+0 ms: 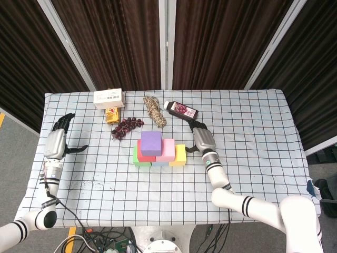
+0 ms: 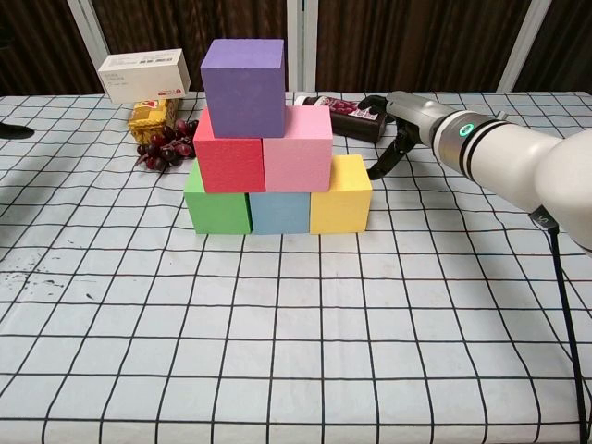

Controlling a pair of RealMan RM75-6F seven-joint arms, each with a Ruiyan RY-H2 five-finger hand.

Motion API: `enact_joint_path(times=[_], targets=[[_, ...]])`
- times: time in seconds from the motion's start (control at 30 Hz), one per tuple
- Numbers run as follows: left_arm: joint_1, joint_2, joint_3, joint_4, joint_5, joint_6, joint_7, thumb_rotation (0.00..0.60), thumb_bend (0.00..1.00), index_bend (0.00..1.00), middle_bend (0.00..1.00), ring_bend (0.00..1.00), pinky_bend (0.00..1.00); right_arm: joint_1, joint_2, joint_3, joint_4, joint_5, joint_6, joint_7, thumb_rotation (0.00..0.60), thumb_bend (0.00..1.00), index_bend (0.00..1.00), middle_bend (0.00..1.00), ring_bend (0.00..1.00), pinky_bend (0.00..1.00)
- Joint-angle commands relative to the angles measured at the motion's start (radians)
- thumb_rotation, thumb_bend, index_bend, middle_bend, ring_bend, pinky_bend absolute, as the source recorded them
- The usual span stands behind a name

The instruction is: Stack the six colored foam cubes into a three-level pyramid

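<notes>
The six foam cubes stand as a pyramid in mid-table. Green (image 2: 217, 205), blue (image 2: 279, 211) and yellow (image 2: 340, 199) form the bottom row. Red (image 2: 228, 159) and pink (image 2: 298, 157) sit on them, and purple (image 2: 244, 85) is on top, a little left of centre. In the head view purple (image 1: 151, 142) tops the stack and yellow (image 1: 180, 155) is at its right end. My right hand (image 1: 201, 139) is open just right of the yellow cube, a fingertip (image 2: 377, 172) at or touching its side. My left hand (image 1: 57, 139) hovers open near the table's left edge, far from the stack.
Behind the stack lie a white box (image 1: 109, 97), a yellow snack pack (image 1: 112, 115), dark grapes (image 1: 126, 126), a rope bundle (image 1: 154, 110) and a dark bottle (image 1: 180, 110). The bottle (image 2: 351, 116) is just behind my right hand.
</notes>
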Motion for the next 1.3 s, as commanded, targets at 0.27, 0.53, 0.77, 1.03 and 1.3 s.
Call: enact_joint_path(times=[0.27, 0.53, 0.77, 1.03, 1.3], targets=[[0.003, 0.001, -0.003, -0.003, 0.012, -0.001, -0.002, 0.600, 0.00, 0.09, 0.04, 0.02, 0.09, -0.007, -0.009, 0.000, -0.002, -0.013, 0.004, -0.001, 0.600, 0.15, 0.00, 0.00, 0.00, 0.00], [0.005, 0.003, -0.007, -0.008, 0.011, -0.005, 0.003, 0.600, 0.00, 0.09, 0.04, 0.02, 0.09, -0.006, -0.016, 0.008, 0.005, -0.017, 0.005, -0.002, 0.600, 0.15, 0.00, 0.00, 0.00, 0.00], [0.008, 0.002, -0.006, -0.013, 0.012, -0.008, 0.004, 0.600, 0.00, 0.09, 0.04, 0.02, 0.09, -0.023, 0.004, 0.003, -0.023, -0.020, 0.011, -0.005, 0.600, 0.15, 0.00, 0.00, 0.00, 0.00], [0.004, -0.004, -0.006, -0.016, 0.016, -0.013, 0.013, 0.600, 0.00, 0.09, 0.04, 0.02, 0.09, -0.020, -0.005, 0.003, -0.027, -0.018, 0.000, -0.006, 0.600, 0.15, 0.00, 0.00, 0.00, 0.00], [0.010, 0.005, -0.006, -0.022, 0.013, -0.019, 0.009, 0.600, 0.00, 0.09, 0.04, 0.02, 0.09, -0.014, -0.025, 0.007, -0.006, -0.013, -0.005, -0.007, 0.600, 0.15, 0.00, 0.00, 0.00, 0.00]])
